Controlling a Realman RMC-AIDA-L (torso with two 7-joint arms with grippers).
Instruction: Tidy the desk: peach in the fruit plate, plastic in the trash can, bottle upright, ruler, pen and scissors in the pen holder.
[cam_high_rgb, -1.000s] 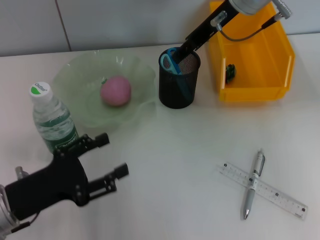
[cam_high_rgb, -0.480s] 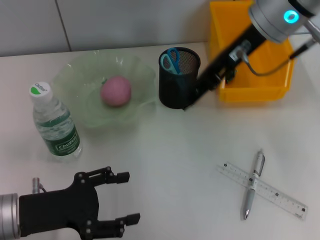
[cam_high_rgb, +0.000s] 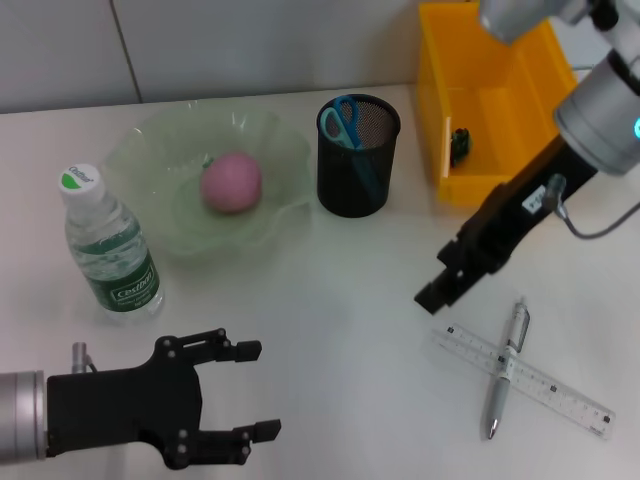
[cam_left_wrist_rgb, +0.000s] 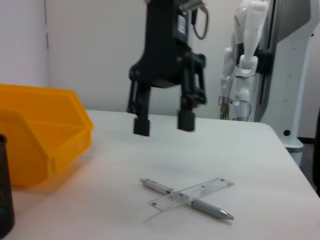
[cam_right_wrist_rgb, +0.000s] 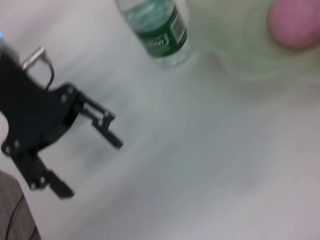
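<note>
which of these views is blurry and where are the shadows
Right wrist view: smeared throughout, the bottle and peach soft-edged, the left gripper a dark blur. Head view: mostly sharp, faint shadows under the ruler and pen. Left wrist view: the right gripper slightly soft, a pale shadow beside the yellow bin.

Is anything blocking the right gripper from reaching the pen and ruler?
Nothing visible. The right gripper, open, hangs above bare table beside the ruler, with the pen lying under it.
</note>
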